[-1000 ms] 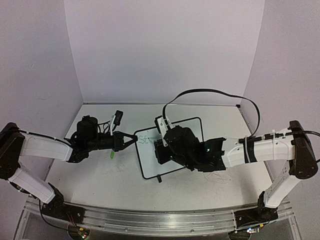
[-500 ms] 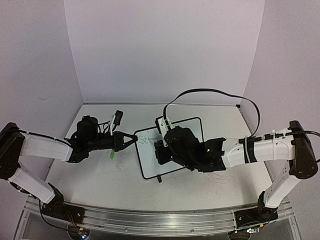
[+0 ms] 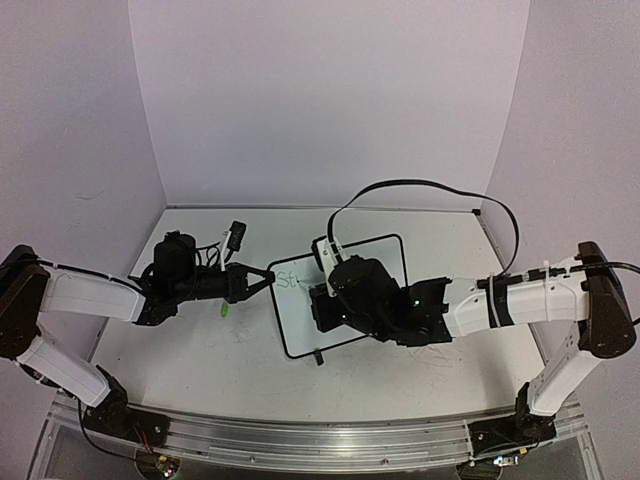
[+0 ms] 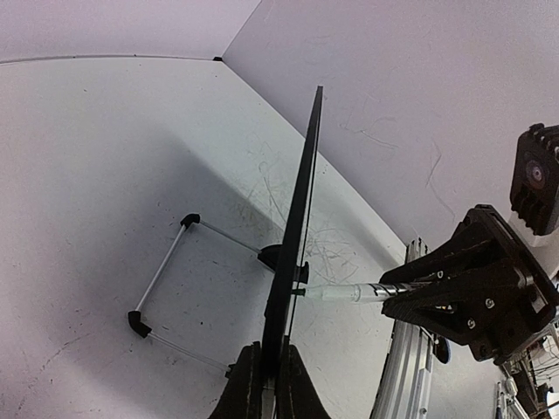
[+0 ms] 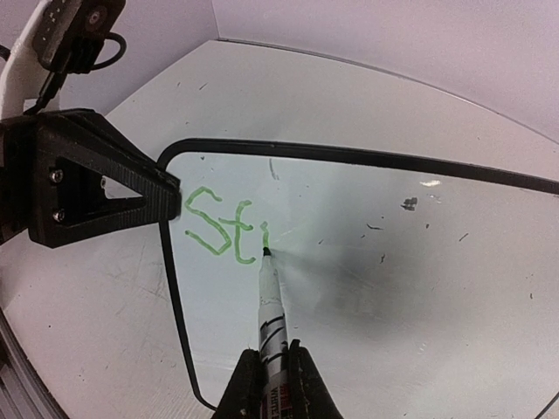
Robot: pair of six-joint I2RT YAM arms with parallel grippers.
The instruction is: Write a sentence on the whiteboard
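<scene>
The whiteboard (image 3: pixel 300 325) stands tilted on the table, black-framed. In the left wrist view it shows edge-on (image 4: pixel 298 218). My left gripper (image 3: pixel 268 279) is shut on its left edge, the fingers (image 4: pixel 247 388) pinching the frame. My right gripper (image 5: pixel 272 384) is shut on a white marker (image 5: pixel 270 305). The marker's dark tip touches the board (image 5: pixel 410 262) just right of the green writing (image 5: pixel 217 229), which reads "St" plus a short new stroke. The writing also shows in the top view (image 3: pixel 288 281). The marker shows from the side in the left wrist view (image 4: pixel 349 293).
A small green piece (image 3: pixel 225 309) lies on the table left of the board. The board's wire stand (image 4: pixel 162 275) and a black foot (image 3: pixel 319 357) rest on the table. Faint grey scribbles (image 3: pixel 440 360) mark the table. Walls close three sides; a metal rail (image 3: pixel 320 440) runs along the front.
My right gripper has shifted slightly right with the marker on the board. The left arm and the board have not moved.
</scene>
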